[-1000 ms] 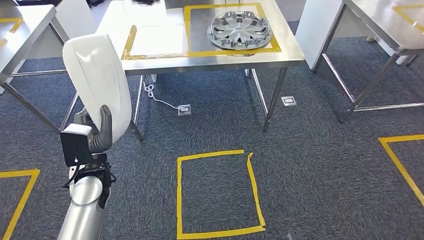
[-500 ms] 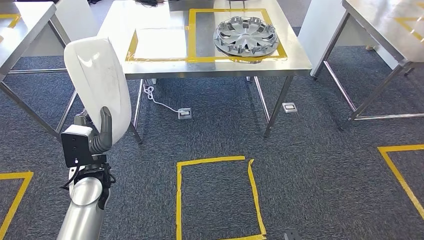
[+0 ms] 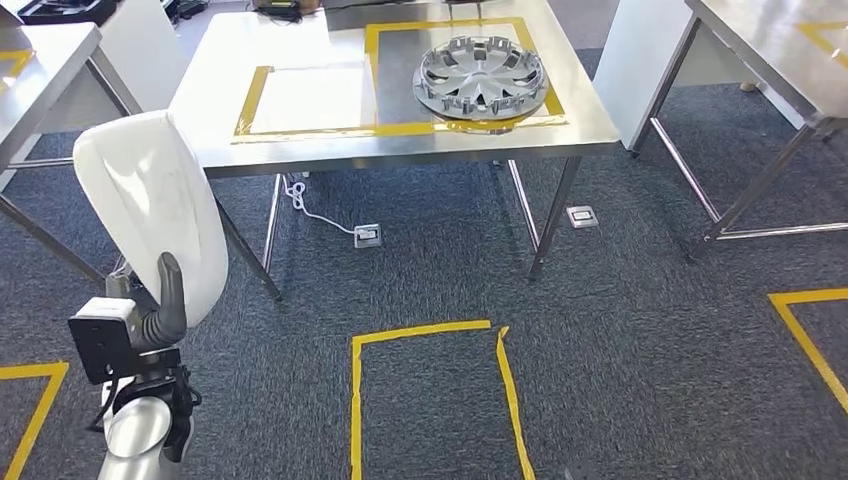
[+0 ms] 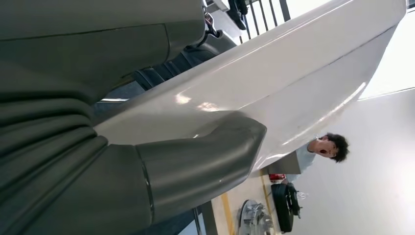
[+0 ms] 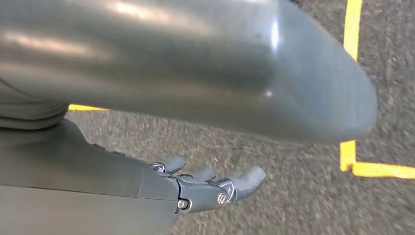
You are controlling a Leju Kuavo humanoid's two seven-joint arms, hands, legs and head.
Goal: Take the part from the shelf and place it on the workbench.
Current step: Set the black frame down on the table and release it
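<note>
Left hand (image 3: 150,310) at lower left of the head view, thumb clamped on a white curved panel (image 3: 155,215) held upright, steel workbench (image 3: 300,160) at upper centre — a hubcap (image 3: 481,77) inside its yellow tape, right hand (image 5: 195,188) over carpet — fingers apart, holding nothing.

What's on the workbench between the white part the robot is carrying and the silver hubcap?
In the head view, a bare taped rectangle of the workbench lies between the white part and the hubcap.

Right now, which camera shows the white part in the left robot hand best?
The head view: the whole white part stands upright in the left robot hand. The left wrist view has just a glossy close-up stretch of it.
</note>
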